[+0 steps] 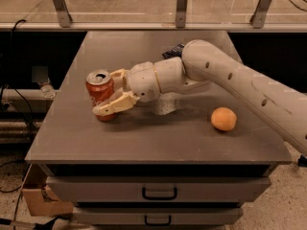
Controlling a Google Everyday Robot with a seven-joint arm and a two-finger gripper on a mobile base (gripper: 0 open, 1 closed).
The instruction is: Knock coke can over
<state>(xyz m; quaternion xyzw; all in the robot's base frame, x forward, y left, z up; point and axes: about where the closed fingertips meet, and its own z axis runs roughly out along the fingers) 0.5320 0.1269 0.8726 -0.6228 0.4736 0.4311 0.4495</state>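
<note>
Camera view: claw [106, 95] straddles coke can [98, 86].

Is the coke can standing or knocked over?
Standing: the coke can has its silver top up, base on the table. The open claw straddles it.
</note>
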